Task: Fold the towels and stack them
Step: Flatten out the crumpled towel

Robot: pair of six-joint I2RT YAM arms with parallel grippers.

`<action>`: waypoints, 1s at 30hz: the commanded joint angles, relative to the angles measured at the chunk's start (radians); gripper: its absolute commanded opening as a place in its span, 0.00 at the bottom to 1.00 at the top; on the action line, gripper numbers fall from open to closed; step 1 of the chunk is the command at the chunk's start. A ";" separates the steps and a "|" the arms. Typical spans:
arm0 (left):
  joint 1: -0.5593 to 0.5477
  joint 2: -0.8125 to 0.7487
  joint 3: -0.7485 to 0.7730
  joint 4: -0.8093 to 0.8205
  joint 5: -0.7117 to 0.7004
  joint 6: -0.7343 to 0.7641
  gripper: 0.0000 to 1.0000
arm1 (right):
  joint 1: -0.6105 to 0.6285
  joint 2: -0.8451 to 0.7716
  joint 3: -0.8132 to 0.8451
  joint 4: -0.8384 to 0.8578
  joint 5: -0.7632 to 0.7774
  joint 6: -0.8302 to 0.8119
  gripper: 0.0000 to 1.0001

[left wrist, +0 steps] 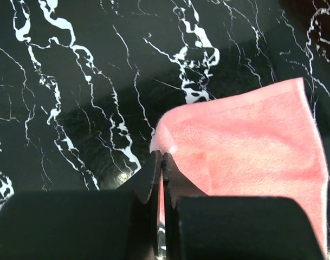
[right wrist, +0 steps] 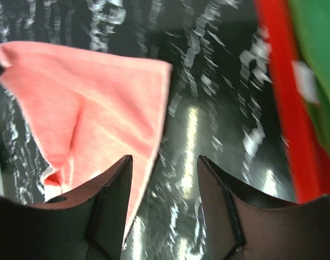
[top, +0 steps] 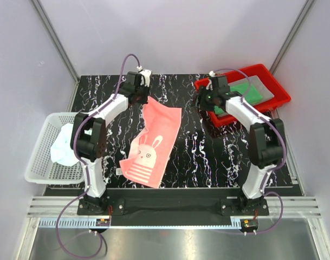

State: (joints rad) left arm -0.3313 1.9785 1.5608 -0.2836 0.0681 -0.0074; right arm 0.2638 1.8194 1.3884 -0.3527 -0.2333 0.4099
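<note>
The pink towel (top: pixel 154 142), printed with a rabbit, lies spread on the black marbled table. My left gripper (top: pixel 140 98) is shut on its far left corner, and the left wrist view shows the jaws (left wrist: pixel 162 158) pinched on the pink towel (left wrist: pixel 246 146). My right gripper (top: pixel 200 101) is open and empty over the table, just right of the towel's far right corner. In the right wrist view it (right wrist: pixel 165 162) hangs beside the towel's edge (right wrist: pixel 89 103). The green towel (top: pixel 241 90) lies on the grey towel (top: pixel 262 89) in the red tray. The pale blue-white towel (top: pixel 62 146) lies crumpled in the basket.
The red tray (top: pixel 281 98) stands at the back right, close behind my right gripper; its rim (right wrist: pixel 278 97) and the green towel (right wrist: pixel 316 54) show in the right wrist view. The white lattice basket (top: pixel 37 162) sits off the table's left edge. Grey walls enclose the table.
</note>
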 commanded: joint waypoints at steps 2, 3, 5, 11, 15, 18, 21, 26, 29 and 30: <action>0.058 0.042 0.068 0.041 0.146 -0.029 0.00 | 0.037 0.165 0.237 0.024 -0.115 -0.086 0.59; 0.084 0.049 0.073 0.041 0.163 -0.031 0.00 | 0.038 0.238 0.276 0.023 -0.150 -0.074 0.59; 0.104 0.083 0.091 0.031 0.209 -0.039 0.00 | 0.040 0.314 0.401 -0.011 -0.162 -0.053 0.59; 0.141 0.184 0.183 -0.028 0.274 -0.034 0.00 | 0.084 0.553 0.633 -0.100 -0.046 -0.040 0.56; 0.140 0.204 0.219 -0.045 0.272 -0.023 0.00 | 0.098 0.629 0.699 -0.132 -0.012 -0.040 0.56; 0.141 0.203 0.223 -0.048 0.265 -0.020 0.00 | 0.115 0.662 0.736 -0.192 0.015 -0.042 0.56; 0.141 0.201 0.212 -0.045 0.256 -0.017 0.00 | 0.144 0.646 0.689 -0.199 0.092 -0.039 0.57; 0.141 0.203 0.209 -0.046 0.249 -0.020 0.00 | 0.161 0.606 0.603 -0.212 0.167 -0.017 0.57; 0.141 0.201 0.202 -0.043 0.248 -0.020 0.00 | 0.163 0.580 0.554 -0.204 0.176 -0.011 0.57; 0.143 0.200 0.197 -0.043 0.246 -0.020 0.00 | 0.163 0.566 0.541 -0.187 0.177 -0.013 0.57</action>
State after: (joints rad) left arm -0.1921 2.1952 1.7386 -0.3508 0.3012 -0.0349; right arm 0.4187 2.4157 1.9911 -0.4747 -0.1146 0.3882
